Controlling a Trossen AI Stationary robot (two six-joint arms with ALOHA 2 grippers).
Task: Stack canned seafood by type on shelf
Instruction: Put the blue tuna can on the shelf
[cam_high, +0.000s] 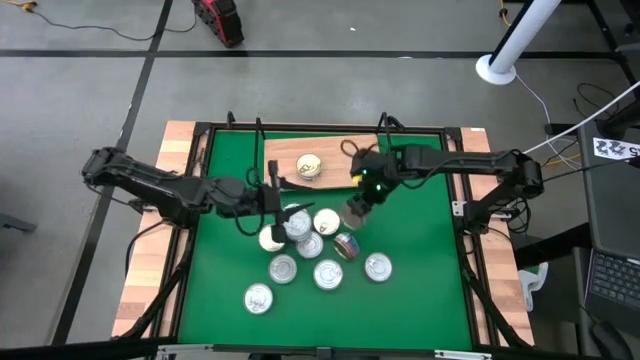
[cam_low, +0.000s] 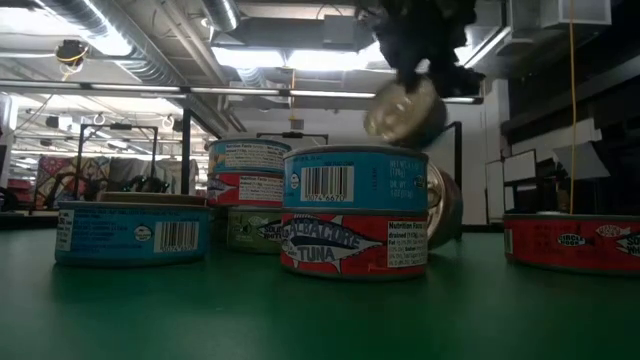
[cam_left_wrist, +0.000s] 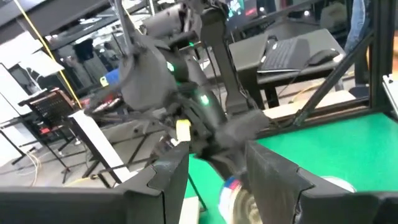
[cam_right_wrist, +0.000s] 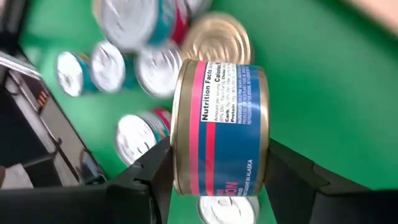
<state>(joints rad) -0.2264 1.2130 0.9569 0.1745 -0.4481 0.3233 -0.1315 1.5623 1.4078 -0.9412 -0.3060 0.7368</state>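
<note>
Right gripper (cam_high: 357, 213) up off the tabletop (cam_high: 420, 300), jaws pinching a blue-and-pink tin (cam_right_wrist: 221, 127) across its flat ends, lid facing sideways rather than up, so the tin's short axis ran from jaw to jaw. Carried tin poised above the far edge of the tin cluster (cam_high: 305, 250) (nine or so, some stacked two high), with the shelf (cam_high: 325, 160) lying beyond it toward the far side of the mat and bearing a single gold-lidded tin (cam_high: 309, 166). Relation that counted: shelf board just behind the right gripper and straddling the middle, hence neither arm clearly the nearer for the placing. Tin tipped on edge, though, so probably needing a wrist roll to bring the lid up before any setting down flat. From table height, the same tin seen tilted in the air (cam_low: 402, 108) above the stacked pair. Left gripper (cam_high: 268, 200) high above the cluster's left flank, jaws spread and holding nothing, pointing toward the right arm (waiting, by the look of it). Type match with the gold tin on the shelf not judged: that tin's label hidden from above.
</note>
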